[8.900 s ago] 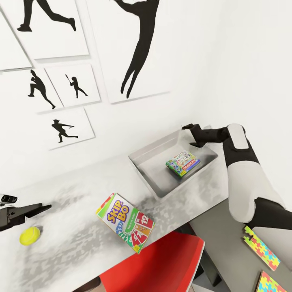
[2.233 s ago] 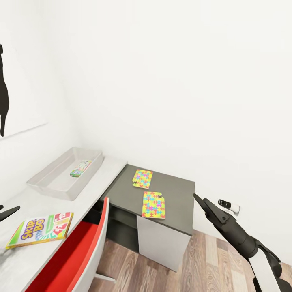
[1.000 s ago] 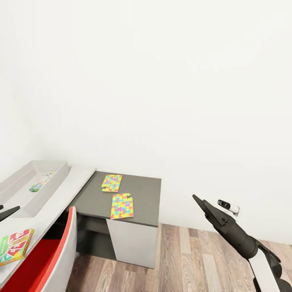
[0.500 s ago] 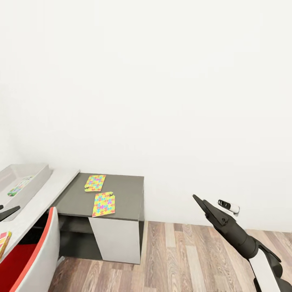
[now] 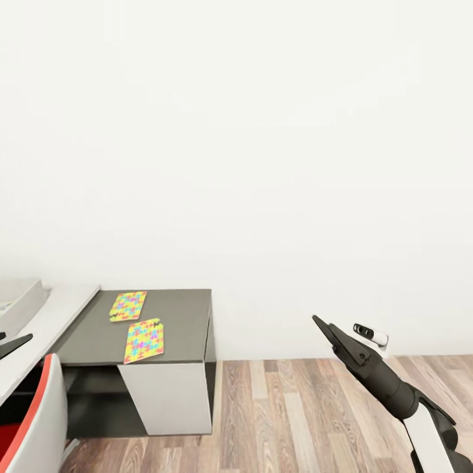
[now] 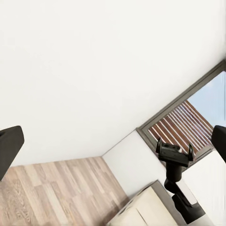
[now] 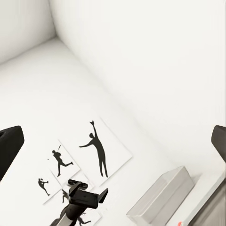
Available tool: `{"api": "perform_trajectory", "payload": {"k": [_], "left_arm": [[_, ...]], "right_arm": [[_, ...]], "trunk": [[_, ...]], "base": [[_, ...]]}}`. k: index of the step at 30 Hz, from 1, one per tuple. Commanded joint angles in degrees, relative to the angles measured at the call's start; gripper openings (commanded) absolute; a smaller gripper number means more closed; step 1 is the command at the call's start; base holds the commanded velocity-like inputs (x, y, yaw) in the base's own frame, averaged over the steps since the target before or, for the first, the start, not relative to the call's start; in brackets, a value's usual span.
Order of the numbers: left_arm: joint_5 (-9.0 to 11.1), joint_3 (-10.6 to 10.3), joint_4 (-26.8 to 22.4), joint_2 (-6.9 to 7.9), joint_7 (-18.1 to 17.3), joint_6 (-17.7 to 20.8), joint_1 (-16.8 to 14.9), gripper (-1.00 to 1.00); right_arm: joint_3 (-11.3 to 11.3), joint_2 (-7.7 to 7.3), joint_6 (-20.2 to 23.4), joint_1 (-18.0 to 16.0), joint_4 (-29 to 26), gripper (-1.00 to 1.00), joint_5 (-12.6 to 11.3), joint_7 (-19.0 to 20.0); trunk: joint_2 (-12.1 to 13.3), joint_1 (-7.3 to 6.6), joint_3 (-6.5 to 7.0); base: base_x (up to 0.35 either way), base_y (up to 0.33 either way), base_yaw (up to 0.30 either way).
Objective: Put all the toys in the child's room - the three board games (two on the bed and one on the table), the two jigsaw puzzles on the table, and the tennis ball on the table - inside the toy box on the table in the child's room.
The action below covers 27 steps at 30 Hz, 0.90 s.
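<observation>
Right arm raised to the right of the table [image 5: 174,309], well apart from it, forearm angled up; right pincer [image 5: 326,328] empty, fingers spread wide in its wrist view. Left pincer [image 5: 14,343] tip over the table's pale top, likewise spread, empty.

Plain white wall [image 5: 263,131] rises behind the wood-plank floor [image 5: 295,414]; a red-and-white swivel chair [image 5: 29,420] stands left of that floor.

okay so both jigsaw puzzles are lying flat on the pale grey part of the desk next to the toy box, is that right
Not quite. In the head view the two jigsaw puzzles, one and the other, do lie flat, but on the lower dark grey wing of the desk, not its pale grey top. The toy box sits on that pale top at the frame's left edge.
</observation>
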Motion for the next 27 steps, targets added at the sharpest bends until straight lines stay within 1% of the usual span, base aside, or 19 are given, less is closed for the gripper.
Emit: {"api": "perform_trajectory", "payload": {"k": [1,22,24,27], "left_arm": [[-0.06,0.04,-0.02,0.01,-0.24,0.61,-0.02,1.00],[-0.06,-0.30,-0.27,-0.18,-0.24,0.52,-0.01,1.00],[-0.06,-0.46,-0.31,-0.18,-0.24,0.52,-0.02,1.00],[-0.08,-1.34,-0.54,-0.18,-0.24,0.52,-0.02,1.00]], "right_arm": [[0.01,-0.01,0.43,-0.06,0.02,1.00,-0.29,0.02],[-0.08,-0.01,0.43,-0.06,0.08,1.00,-0.21,0.02],[-0.08,-0.01,0.43,-0.06,0.08,1.00,-0.21,0.02],[-0.08,-0.01,0.43,-0.06,0.08,1.00,-0.20,0.02]], "trunk": [[-0.13,0.04,-0.08],[-0.13,0.04,1.06],[-0.13,0.04,1.17],[-0.13,0.04,1.33]], "base": [[0.000,0.000,-0.255],[0.000,0.000,-0.255],[0.000,0.000,-0.254],[0.000,0.000,-0.254]]}}
